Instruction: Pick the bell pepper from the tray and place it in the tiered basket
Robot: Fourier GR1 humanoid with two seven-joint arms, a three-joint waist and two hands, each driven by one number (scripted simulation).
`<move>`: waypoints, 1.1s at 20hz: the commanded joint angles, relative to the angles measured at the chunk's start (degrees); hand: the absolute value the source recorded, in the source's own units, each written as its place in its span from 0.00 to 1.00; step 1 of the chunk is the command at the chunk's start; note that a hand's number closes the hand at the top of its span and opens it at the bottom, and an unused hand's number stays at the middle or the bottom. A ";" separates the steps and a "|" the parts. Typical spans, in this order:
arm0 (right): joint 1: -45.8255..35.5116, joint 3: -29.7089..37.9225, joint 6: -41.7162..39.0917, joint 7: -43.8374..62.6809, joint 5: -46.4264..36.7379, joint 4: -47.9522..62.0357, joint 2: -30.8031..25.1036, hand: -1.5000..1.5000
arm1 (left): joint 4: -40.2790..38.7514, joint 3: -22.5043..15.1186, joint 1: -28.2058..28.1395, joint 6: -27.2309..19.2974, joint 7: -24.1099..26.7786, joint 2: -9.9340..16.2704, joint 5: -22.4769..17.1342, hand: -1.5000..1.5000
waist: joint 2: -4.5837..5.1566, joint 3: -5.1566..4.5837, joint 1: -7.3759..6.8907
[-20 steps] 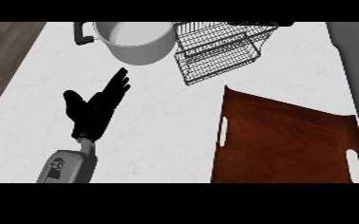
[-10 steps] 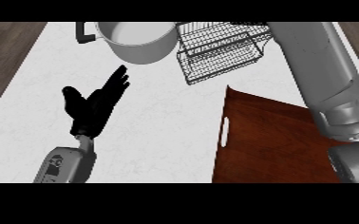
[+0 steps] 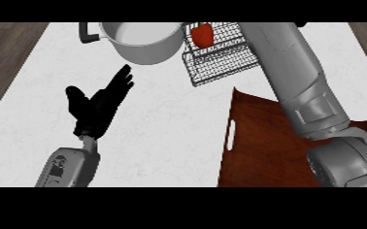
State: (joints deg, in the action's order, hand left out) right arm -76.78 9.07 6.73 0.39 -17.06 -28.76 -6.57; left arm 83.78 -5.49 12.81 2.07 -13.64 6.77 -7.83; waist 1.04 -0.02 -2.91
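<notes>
The pepper [image 3: 202, 35] is sitting in the basket [image 3: 222, 58], upper middle. The right arm is reaching there (its robot hand is hidden). Next: letting go, probably. The left robot hand [image 3: 100, 102] is resting open, left.

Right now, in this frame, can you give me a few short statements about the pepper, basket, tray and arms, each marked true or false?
1. The red bell pepper is inside the black wire tiered basket. True.
2. The red bell pepper lies on the brown wooden tray. False: the visible part of the tray holds no pepper.
3. The left robot hand is curled round a thing. False: it rests open on the white counter, fingers straight.
4. The grey right forearm reaches over the tray towards the basket. True.
5. The grey metal pot stands on the tray. False: it stands on the counter, left of the basket.
</notes>
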 commanded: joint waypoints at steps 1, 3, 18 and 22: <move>-2.23 2.40 4.31 -7.34 0.84 4.01 1.72 0.00 | -1.76 0.01 -0.05 0.40 2.37 -0.49 0.54 0.50 | 0.24 -0.02 -0.31; -2.43 3.63 9.06 -8.33 1.34 2.78 2.91 0.00 | 1.74 -0.23 -0.51 0.21 -0.77 -0.33 -0.17 0.50 | -0.20 0.00 0.12; 4.12 11.13 0.40 -4.14 6.28 4.03 -18.86 0.00 | 0.03 1.72 -2.28 -0.18 1.09 -0.34 0.25 0.50 | -0.76 0.04 2.69; 9.30 10.84 -14.09 -3.58 8.07 1.37 -27.04 0.00 | 0.90 2.48 -2.36 0.03 0.25 0.13 -0.39 0.50 | -1.26 0.04 3.90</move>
State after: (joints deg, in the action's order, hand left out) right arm -70.84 19.78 2.97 -3.54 -10.21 -26.21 -26.47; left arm 84.82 -3.54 9.99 2.02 -13.55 7.03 -7.87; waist -0.05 0.03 0.39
